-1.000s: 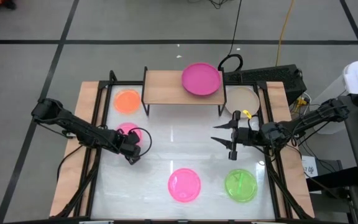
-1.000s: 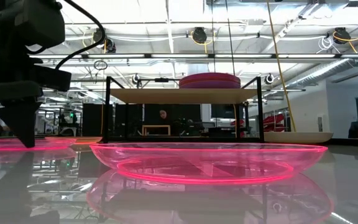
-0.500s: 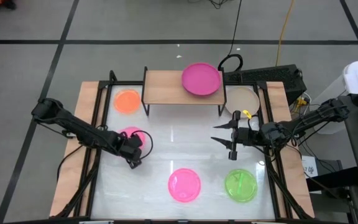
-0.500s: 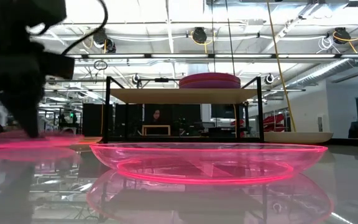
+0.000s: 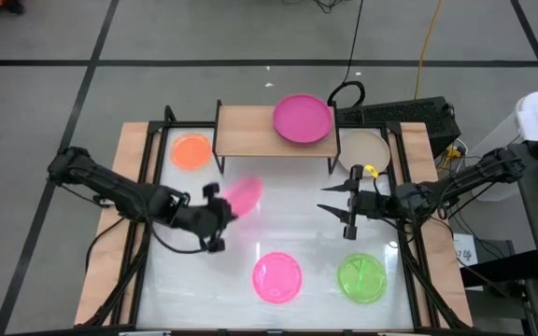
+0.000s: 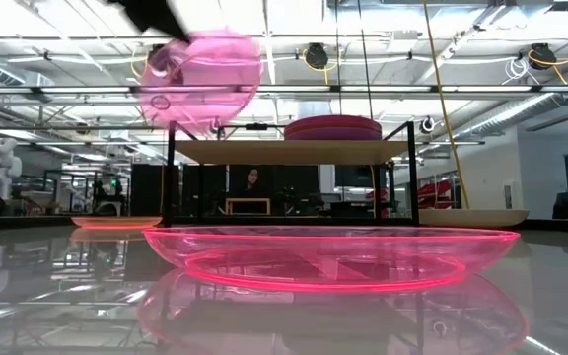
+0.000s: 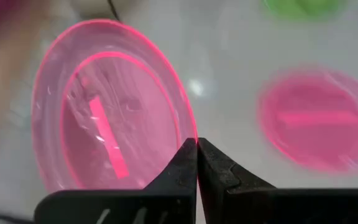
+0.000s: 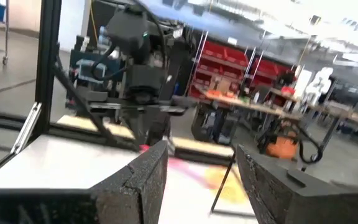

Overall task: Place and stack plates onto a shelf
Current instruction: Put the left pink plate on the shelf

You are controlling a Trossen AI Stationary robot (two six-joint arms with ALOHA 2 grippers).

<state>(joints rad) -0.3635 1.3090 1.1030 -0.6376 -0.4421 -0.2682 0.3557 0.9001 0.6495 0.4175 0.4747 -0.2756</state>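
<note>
My left gripper (image 5: pixel 219 217) is shut on a translucent pink plate (image 5: pixel 244 195), held above the table's middle left, in front of the shelf (image 5: pixel 250 131). In the low view the plate (image 6: pixel 202 74) is higher than the shelf top (image 6: pixel 289 151). A magenta plate (image 5: pixel 302 119) tops a stack at the shelf's right end. My right gripper (image 5: pixel 330 200) is open and empty above the table's right side. On the table lie an orange plate (image 5: pixel 191 150), a beige plate (image 5: pixel 362 149), a second translucent pink plate (image 5: pixel 277 277) and a green plate (image 5: pixel 361 277). My left gripper pinches the translucent pink plate's rim (image 7: pixel 191 138) between its two fingers, at the edge nearest the arm. The fingers come from the table's left and near side. The plate is lifted clear of the table and tilted, reaching from the fingers toward the shelf.
The shelf's left half (image 5: pixel 241 135) is bare wood. The table's wood side rails (image 5: pixel 134 187) run along both sides. A black cable loop (image 5: pixel 346 93) and a dark box (image 5: pixel 409 117) lie behind the shelf's right end. The room beyond shows in the low view.
My left gripper has taken the translucent pink plate off the table's left side. It has risen with it and gone toward the table's right, nearer the shelf. The plate, flat on the table before, is now lifted clear and tipped.
</note>
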